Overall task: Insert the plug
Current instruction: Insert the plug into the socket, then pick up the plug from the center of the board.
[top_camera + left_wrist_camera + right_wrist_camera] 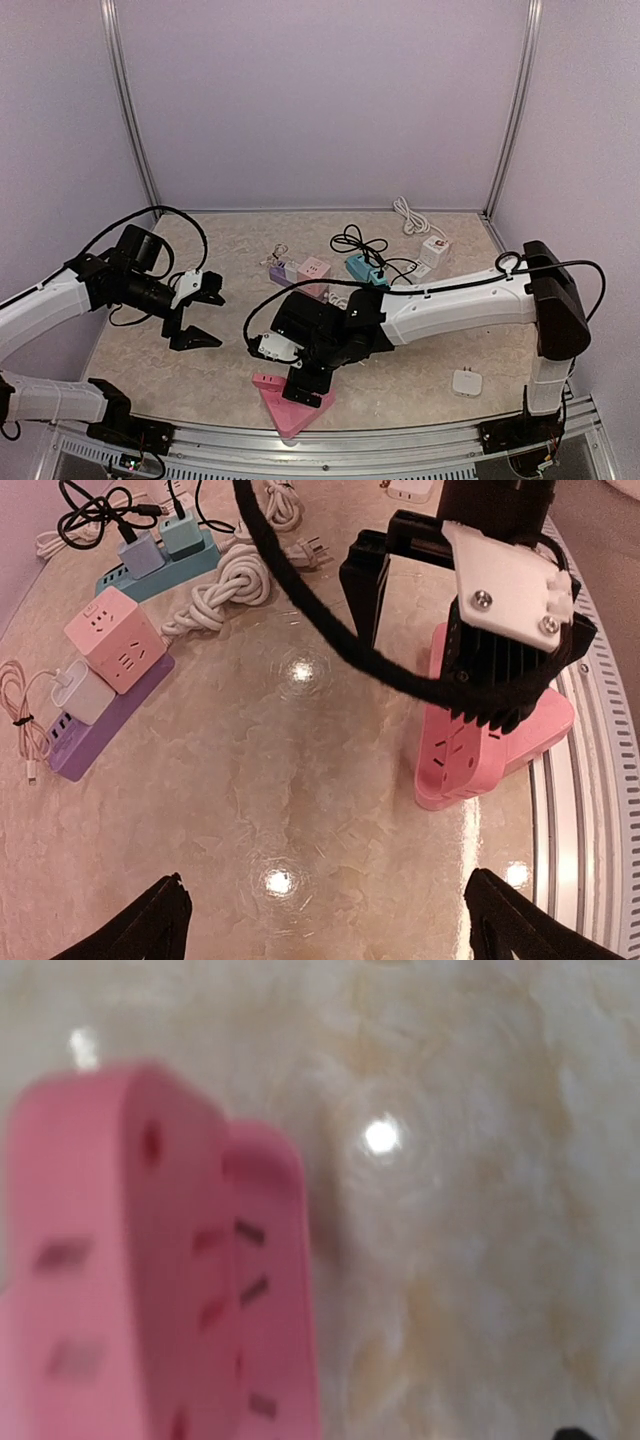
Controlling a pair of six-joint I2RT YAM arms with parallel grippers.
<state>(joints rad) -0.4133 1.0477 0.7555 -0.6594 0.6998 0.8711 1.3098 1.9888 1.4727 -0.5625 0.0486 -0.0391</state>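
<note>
Top external view: the left fingers [195, 340] are spread wide, hovering over the beige marbled counter [420, 375] and touching nothing. The right fingers [303, 384] sit directly over the pink plastic power strip [283, 408], which lies just beneath them and off to the right of the left fingers (they are open and grip nothing). In the right wrist view, the strip's socket slots loom close and blurred.

Both arms reach inward, end effectors held low.
The left end effector [203, 316] hovers with fingers [160, 925] spread wide; the right arm [450, 300] stretches leftward, and the right end effector [306, 384] points down, its grip open and empty.
</note>
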